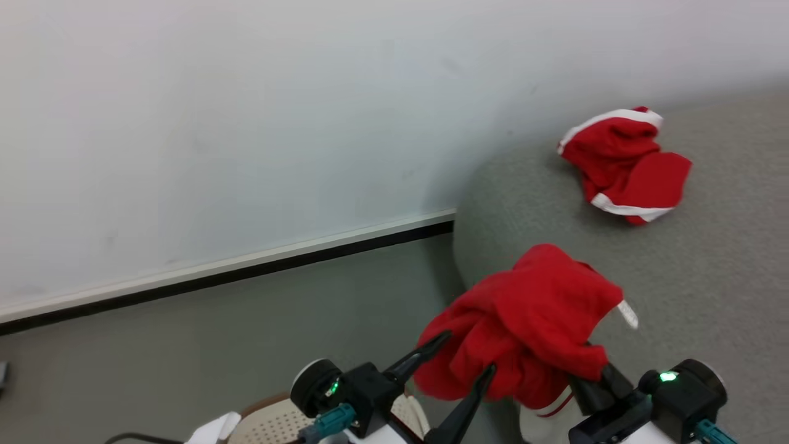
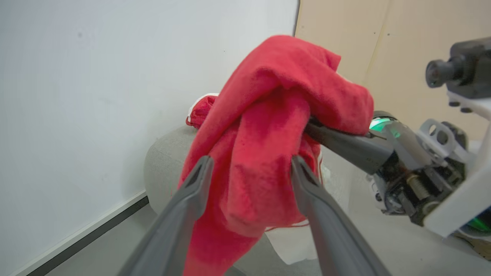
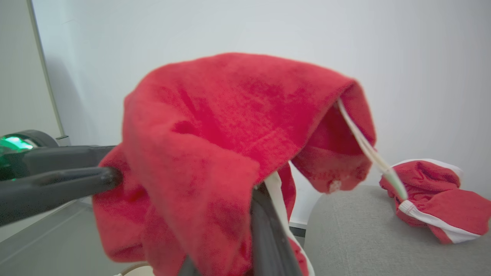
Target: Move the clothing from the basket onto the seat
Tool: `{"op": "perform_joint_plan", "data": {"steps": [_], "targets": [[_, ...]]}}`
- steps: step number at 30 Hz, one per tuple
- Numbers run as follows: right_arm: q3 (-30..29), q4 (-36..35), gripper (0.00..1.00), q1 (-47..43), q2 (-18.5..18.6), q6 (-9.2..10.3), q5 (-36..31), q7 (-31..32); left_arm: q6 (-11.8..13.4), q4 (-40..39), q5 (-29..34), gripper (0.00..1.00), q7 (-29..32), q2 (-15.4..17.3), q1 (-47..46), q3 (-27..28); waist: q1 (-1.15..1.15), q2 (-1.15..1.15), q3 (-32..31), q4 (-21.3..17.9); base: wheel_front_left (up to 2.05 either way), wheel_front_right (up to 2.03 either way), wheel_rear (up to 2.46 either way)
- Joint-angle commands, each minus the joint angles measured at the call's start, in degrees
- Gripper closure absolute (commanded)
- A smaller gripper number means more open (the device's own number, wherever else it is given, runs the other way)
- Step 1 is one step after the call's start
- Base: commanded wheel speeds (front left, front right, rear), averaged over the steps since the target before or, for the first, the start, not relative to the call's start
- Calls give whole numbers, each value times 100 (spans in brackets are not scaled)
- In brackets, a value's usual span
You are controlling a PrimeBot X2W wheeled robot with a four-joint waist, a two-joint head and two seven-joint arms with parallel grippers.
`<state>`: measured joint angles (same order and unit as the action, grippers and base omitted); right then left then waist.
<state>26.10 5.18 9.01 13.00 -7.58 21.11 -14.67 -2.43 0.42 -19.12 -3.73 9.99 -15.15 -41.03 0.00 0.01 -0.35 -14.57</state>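
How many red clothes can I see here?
2. The crumpled garment lies on the seat; the draped garment hangs on the right gripper. The basket may hide more.

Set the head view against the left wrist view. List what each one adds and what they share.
Head view's own: the basket at the bottom edge, and the second red garment lying whole on the seat.
Left wrist view's own: a beige panel beyond the white wall, and a black camera mounted on the right arm.
Shared: the held red garment, the left gripper with jaws open either side of it, the right gripper shut on it, the seat and the wall.
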Motion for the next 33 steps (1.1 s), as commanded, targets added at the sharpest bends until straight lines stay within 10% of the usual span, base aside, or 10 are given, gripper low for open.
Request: {"op": "perform_joint_plan", "data": {"steps": [1,15,33], "targets": [[-100,-78,100,-59,50,17,-43,-11,46,61,65,0,-70,39,24,19,0,-1,89,-364,0,0,0],[-789,-414,100,-318,-44,16,-268,-3,37,343,156,0,-231,45,-216,-59,0,-1,491,-1042,0,0,0],[-2681,-342,100,1700,-298,16,-812,52,-96,76,338,0,-68,332,-1239,184,0,-1,2425,-1,0,0,0]]}}
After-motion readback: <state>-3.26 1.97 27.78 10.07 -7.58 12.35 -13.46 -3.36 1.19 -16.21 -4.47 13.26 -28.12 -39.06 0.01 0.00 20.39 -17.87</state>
